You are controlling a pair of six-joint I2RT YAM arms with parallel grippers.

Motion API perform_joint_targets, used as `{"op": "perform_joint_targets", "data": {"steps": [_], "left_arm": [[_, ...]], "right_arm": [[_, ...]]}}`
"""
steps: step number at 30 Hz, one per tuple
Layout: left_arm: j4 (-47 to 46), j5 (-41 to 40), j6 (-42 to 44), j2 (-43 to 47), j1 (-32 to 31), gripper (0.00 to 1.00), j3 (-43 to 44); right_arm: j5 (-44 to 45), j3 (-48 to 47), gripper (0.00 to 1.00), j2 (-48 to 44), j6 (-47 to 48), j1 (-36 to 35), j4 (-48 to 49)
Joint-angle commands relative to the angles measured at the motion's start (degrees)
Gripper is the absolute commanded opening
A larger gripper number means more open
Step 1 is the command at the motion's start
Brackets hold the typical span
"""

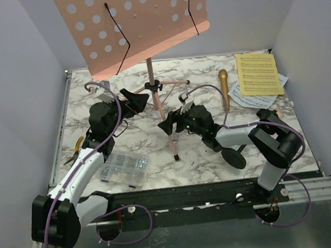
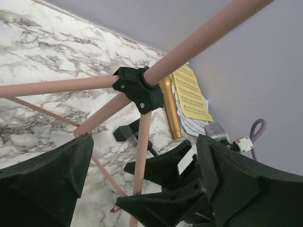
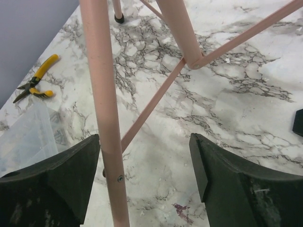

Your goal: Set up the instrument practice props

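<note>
Gaping released at the legs of the pink music stand (image 1: 132,21), the left hand (image 1: 135,99) and right hand (image 1: 174,118) grasp nothing.

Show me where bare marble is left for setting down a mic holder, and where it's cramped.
Free: the front strip between the clear box and the black round base; the far-left patch between the table edge and the left arm. Crowded: the centre around the legs of the music rack, and the far right, with gold microphone and sheet-music pages.
</note>
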State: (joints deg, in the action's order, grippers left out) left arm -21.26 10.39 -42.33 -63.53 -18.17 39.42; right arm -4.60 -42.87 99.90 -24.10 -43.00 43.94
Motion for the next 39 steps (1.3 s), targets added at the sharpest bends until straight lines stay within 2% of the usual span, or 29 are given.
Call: {"op": "perform_joint_targets", "data": {"steps": [1,6,9,15,17,19,23,28,32,37,39], "left_arm": [[9.73,-2.75,0.88,4.32,-0.11,0.97,-0.73],[10.05,-1.35,-2.99,6.02,-0.11,0.96,-4.30],[10.24,2.42,-5.38,6.96,-0.15,0.96,-5.67],[14.02,9.37,-7.42,10.17,-0.02,0.96,-6.60],[15.06,11.24,-7.22,11.91,-0.02,0.96,-6.72],[15.80,12.95,-6.63,13.28,-0.09,0.97,-6.88],[15.91,15.99,-3.28,12.75,-0.02,0.99,-4.63],[21.03,21.04,5.82,7.63,-0.04,0.99,2.11],[26.15,22.43,12.56,6.29,-0.04,0.99,4.69],[29.42,19.95,19.08,8.46,-0.61,0.99,3.54],[31.40,18.40,20.37,9.22,-1.51,0.99,3.44]], "right_arm": [[3.00,0.01,0.84,-4.57,3.21,0.50,-5.88],[0.42,-1.70,0.90,-6.25,3.80,0.47,-9.30],[-0.86,-1.92,0.92,-8.50,3.61,0.54,-11.52],[4.33,-0.95,0.98,-16.89,7.08,2.45,-21.49],[9.23,-0.28,0.98,-20.57,9.25,3.56,-24.28],[12.95,-0.02,0.99,-23.62,8.36,6.76,-26.94],[13.26,-1.50,1.00,-26.07,-1.20,20.74,-33.95],[26.24,-9.81,0.98,-21.18,-5.80,32.53,-48.16],[23.05,-18.28,0.97,-13.16,-6.04,42.27,-57.79],[27.47,-29.69,0.97,-2.15,-3.52,47.69,-68.89],[24.99,-31.87,0.96,0.46,-1.80,49.99,-69.03]]}}
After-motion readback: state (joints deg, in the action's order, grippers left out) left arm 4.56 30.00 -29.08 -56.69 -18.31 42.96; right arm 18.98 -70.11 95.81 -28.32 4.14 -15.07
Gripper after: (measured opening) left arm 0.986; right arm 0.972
